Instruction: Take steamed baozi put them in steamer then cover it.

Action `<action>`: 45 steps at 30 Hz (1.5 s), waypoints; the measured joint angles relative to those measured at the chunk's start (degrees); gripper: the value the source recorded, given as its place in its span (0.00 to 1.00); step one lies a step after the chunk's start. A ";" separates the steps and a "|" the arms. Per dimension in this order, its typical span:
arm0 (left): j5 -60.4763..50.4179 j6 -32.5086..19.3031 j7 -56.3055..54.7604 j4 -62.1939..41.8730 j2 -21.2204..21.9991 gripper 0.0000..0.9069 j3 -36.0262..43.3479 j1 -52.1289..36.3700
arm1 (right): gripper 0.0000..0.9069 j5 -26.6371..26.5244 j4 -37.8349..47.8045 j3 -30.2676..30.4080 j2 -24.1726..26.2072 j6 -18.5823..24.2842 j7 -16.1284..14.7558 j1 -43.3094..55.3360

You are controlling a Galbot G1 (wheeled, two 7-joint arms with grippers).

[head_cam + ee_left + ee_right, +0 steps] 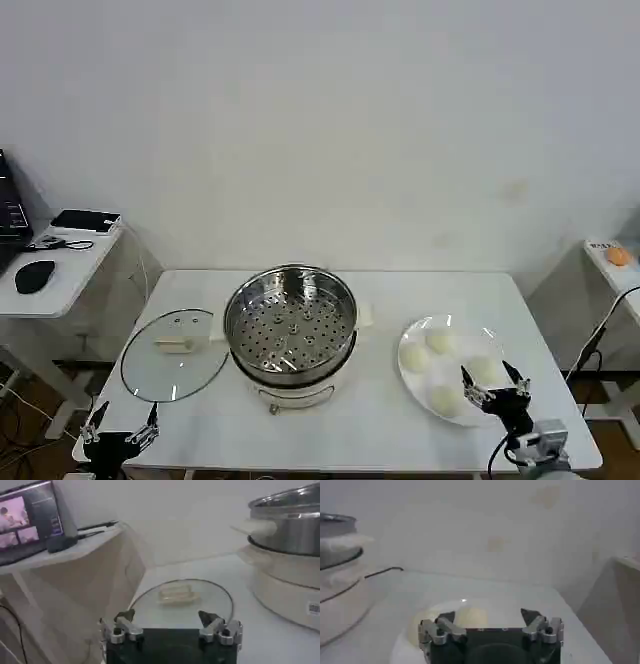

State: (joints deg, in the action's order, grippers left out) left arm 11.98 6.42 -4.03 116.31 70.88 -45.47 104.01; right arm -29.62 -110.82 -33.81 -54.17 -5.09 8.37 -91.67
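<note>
The steamer, a shiny steel pot with a perforated tray on a cream base, stands uncovered at the table's middle. Its glass cover lies flat to the left, cream handle up. Several steamed baozi rest on a white plate to the right. My right gripper is open at the plate's near right edge, and a baozi lies just beyond the right gripper. My left gripper is open at the table's front left corner. The cover lies ahead of the left gripper, with the steamer beyond.
A side desk with a mouse and a small box stands left of the table, and it carries a lit screen. Another small table with an orange object is at the far right. Bare tabletop lies in front of the steamer.
</note>
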 measured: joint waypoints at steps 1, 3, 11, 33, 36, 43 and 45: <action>-0.25 -0.01 0.11 0.18 -0.01 1.00 0.02 0.10 | 1.00 0.08 0.22 -0.14 0.17 -0.36 -0.36 0.46; -0.62 0.01 0.24 0.47 0.10 1.00 -0.01 0.05 | 1.00 0.48 0.70 -0.48 0.68 -1.27 -0.95 1.72; -2.00 0.21 0.42 1.77 0.14 1.00 -0.28 -0.15 | 1.00 6.38 3.53 -0.11 3.93 -7.19 -7.66 10.06; -3.11 0.71 1.76 4.26 0.84 1.00 -1.10 0.04 | 1.00 38.53 18.53 18.25 15.11 -15.97 -54.48 45.60; -2.97 1.08 1.90 4.45 0.89 1.00 -1.29 -0.35 | 1.00 42.53 20.96 22.11 15.40 -14.78 -61.34 50.27; -2.92 1.29 2.04 5.56 1.58 1.00 -1.52 0.03 | 1.00 48.78 26.48 30.79 14.61 -12.02 -70.83 59.52; -2.92 1.31 2.07 5.89 1.76 1.00 -1.68 0.23 | 1.00 49.99 28.10 32.88 13.96 -11.15 -72.48 61.70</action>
State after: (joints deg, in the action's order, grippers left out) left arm 9.06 7.73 -1.96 122.20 72.64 -47.15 104.24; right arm 20.37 -82.72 -0.93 -40.21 -16.25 -64.12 -29.98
